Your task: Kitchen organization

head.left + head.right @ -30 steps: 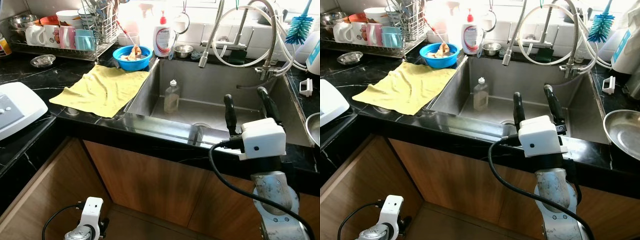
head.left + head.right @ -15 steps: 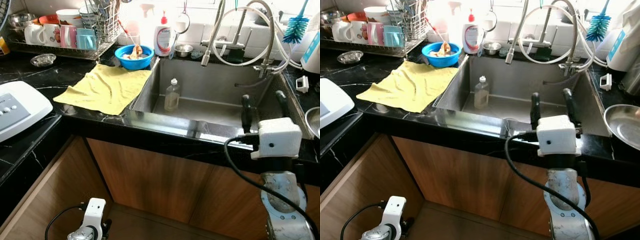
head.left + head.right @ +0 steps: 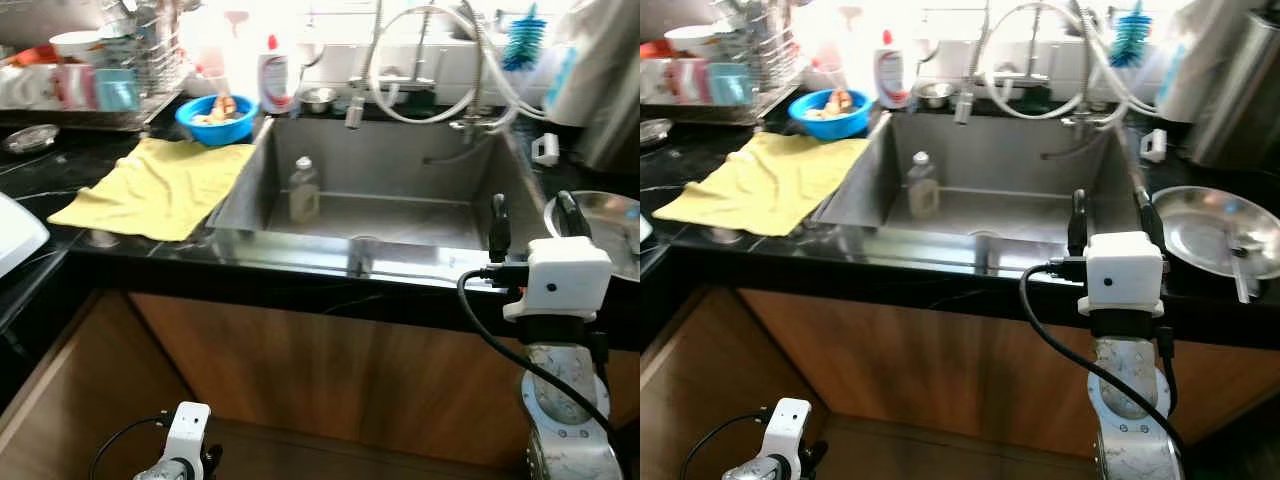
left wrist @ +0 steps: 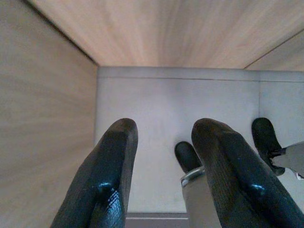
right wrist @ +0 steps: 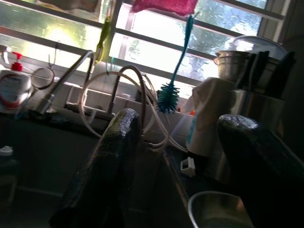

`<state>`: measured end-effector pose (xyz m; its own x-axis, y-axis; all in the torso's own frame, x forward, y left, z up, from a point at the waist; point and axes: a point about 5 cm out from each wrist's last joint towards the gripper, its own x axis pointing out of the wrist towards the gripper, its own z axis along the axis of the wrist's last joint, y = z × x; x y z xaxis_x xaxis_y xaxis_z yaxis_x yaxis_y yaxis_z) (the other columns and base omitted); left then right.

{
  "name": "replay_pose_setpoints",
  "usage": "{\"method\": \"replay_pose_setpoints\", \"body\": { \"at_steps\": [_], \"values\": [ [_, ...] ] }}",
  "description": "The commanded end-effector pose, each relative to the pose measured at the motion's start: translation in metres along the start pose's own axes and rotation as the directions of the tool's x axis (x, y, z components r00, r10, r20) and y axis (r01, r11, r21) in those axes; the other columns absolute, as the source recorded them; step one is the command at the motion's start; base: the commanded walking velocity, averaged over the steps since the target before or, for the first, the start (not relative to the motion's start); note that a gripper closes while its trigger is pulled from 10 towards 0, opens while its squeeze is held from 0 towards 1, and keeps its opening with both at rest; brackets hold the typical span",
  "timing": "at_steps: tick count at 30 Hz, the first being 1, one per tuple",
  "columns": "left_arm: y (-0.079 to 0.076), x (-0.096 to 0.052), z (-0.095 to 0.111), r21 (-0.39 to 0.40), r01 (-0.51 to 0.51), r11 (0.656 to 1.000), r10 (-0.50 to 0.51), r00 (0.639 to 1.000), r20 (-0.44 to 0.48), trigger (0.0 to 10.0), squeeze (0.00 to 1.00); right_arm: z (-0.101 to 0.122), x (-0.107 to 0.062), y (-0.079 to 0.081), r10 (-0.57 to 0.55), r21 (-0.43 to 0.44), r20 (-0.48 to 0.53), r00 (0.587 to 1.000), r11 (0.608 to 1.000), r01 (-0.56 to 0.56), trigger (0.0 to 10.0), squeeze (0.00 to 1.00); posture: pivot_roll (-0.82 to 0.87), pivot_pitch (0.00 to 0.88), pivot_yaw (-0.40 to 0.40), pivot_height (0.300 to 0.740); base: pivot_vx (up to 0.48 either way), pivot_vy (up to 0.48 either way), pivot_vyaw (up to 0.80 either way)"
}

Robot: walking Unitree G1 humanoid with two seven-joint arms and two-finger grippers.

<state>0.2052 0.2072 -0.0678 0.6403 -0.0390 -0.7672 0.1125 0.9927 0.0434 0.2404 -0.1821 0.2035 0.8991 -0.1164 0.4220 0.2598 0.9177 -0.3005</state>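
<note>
Right gripper (image 3: pixel 530 215): raised at sink's (image 3: pixel 400 165) near right corner, fingers apart, empty.
Left gripper (image 4: pixel 164 156): hanging low, fingers apart, empty.
Bottle (image 3: pixel 303 190): upright in sink, left.
Yellow cloth (image 3: pixel 150 185): counter, left of sink.
Steel plate (image 3: pixel 1205 228): counter, right of sink.

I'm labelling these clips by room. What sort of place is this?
A home kitchen, most likely: a steel sink with a faucet set in a black counter, a dish rack with mugs, and a yellow cloth beside the sink.
</note>
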Motion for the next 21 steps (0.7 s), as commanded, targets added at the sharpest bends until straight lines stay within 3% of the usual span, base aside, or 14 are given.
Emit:
{"method": "replay_pose_setpoints", "body": {
  "at_steps": [1,4,8,21],
  "values": [
    [0.000,-0.001,-0.005,0.022,0.005,1.000,-0.005,1.000,-0.020,10.0,0.00,-0.002,0.001,0.001,0.003,0.011,-0.016,1.000,1.000,-0.003,10.0,0.00,-0.20,0.000,0.071,0.740,0.000,0.000,-0.69],
    [0.000,-0.001,-0.005,0.022,0.006,1.000,-0.005,1.000,-0.020,10.0,0.00,-0.002,0.001,0.001,0.004,0.011,-0.016,1.000,1.000,-0.003,10.0,0.00,-0.20,0.000,0.071,0.740,0.000,0.000,-0.69],
    [-0.013,-0.001,-0.012,0.026,0.022,0.999,-0.021,0.999,-0.029,10.0,0.00,0.000,0.001,0.007,0.037,0.034,-0.004,0.999,0.999,-0.036,10.0,0.00,-0.20,0.000,0.074,0.740,0.000,0.000,-0.70],
    [-0.013,0.001,-0.008,0.031,0.020,0.999,-0.019,1.000,-0.022,10.0,0.00,0.001,0.002,0.011,0.057,0.033,0.015,0.998,0.998,-0.058,10.0,0.00,-0.20,0.000,0.072,0.740,0.000,0.000,-0.70]
  ]
}}
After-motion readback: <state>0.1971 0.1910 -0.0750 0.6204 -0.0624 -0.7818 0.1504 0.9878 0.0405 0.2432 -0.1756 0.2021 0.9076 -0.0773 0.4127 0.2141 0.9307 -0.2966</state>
